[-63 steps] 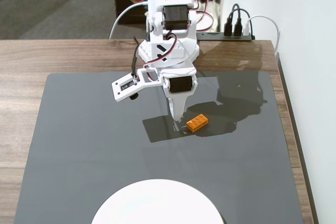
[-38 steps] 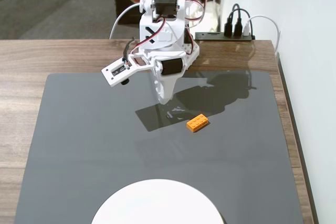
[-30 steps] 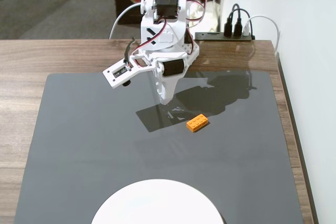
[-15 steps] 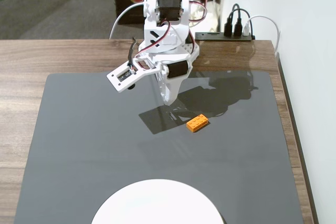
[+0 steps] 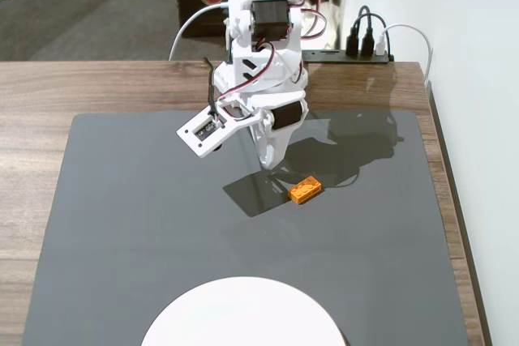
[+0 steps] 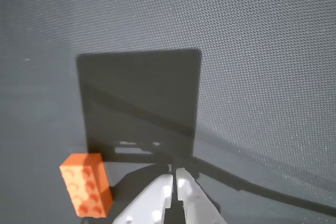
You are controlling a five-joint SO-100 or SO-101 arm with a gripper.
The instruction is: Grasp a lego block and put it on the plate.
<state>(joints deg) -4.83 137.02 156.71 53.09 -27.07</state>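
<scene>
The orange lego block (image 5: 305, 190) lies on the grey mat, studs up, a little right of the mat's middle. In the wrist view the lego block (image 6: 86, 184) sits at the lower left. My white gripper (image 5: 268, 161) hangs just above the mat, up and left of the block, apart from it. In the wrist view my gripper (image 6: 175, 177) enters from the bottom edge, its jaws closed together with nothing between them; the block is to its left. The white plate (image 5: 242, 313) lies at the mat's front edge, partly cut off.
The grey mat (image 5: 122, 224) covers a wooden table (image 5: 32, 103). A black power strip (image 5: 357, 54) with plugs and cables sits at the back right by a white wall. The arm casts dark shadows on the mat around the block.
</scene>
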